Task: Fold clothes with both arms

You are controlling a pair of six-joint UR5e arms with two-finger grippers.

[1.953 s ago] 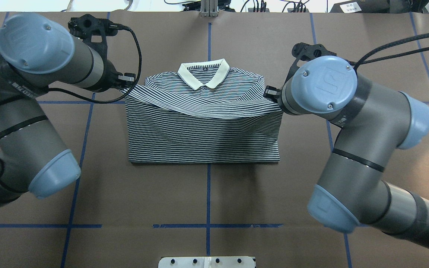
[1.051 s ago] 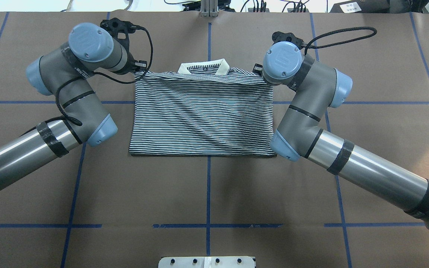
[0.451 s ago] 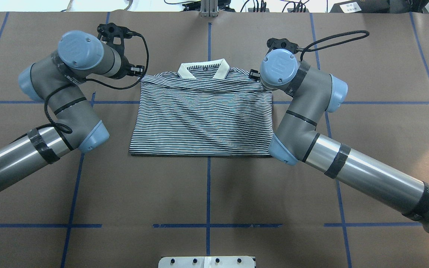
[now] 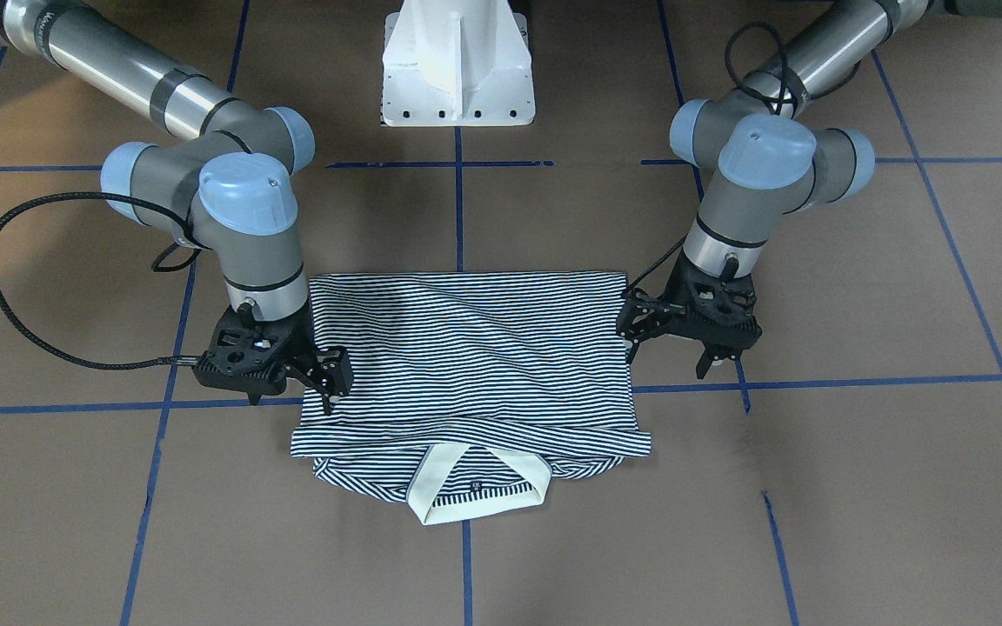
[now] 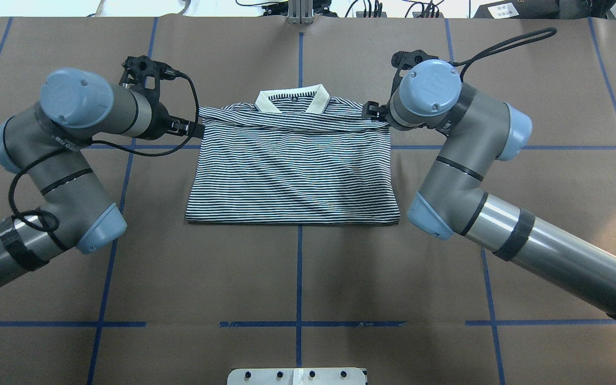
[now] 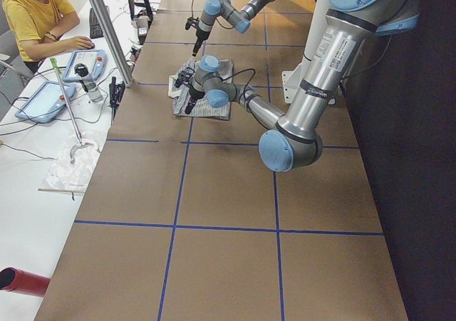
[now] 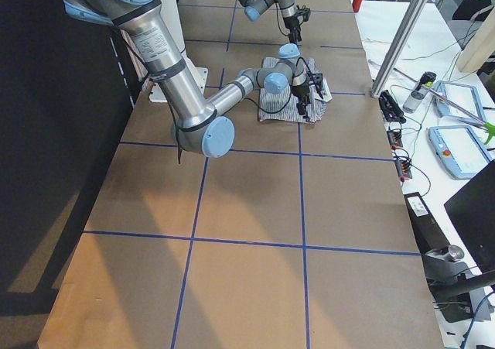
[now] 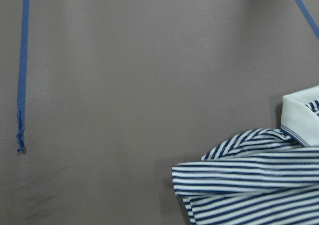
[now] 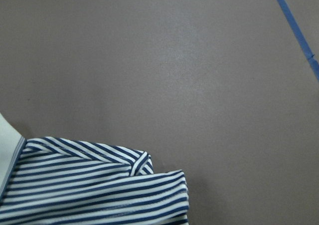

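The navy-and-white striped polo shirt (image 5: 292, 171) lies on the brown table, folded in half, its hem edge laid just short of the white collar (image 5: 292, 101). My left gripper (image 5: 187, 127) hovers at the shirt's far left corner and is open and empty; in the front view it (image 4: 664, 361) stands beside the shirt's edge. My right gripper (image 5: 372, 111) is at the far right corner, also open and empty in the front view (image 4: 289, 402). Both wrist views show only a loose folded shirt corner (image 8: 249, 185) (image 9: 89, 185), with no fingers in sight.
The white pedestal base (image 4: 457, 61) stands on the robot's side of the shirt. Blue tape lines (image 5: 298, 267) grid the brown table. An operator (image 6: 32, 15) sits at a side bench with tablets beyond the table's far edge.
Both arms carried the shirt's hem over towards the collar and laid it down. Since half a second ago both grippers have let go and drawn slightly outwards from the corners.
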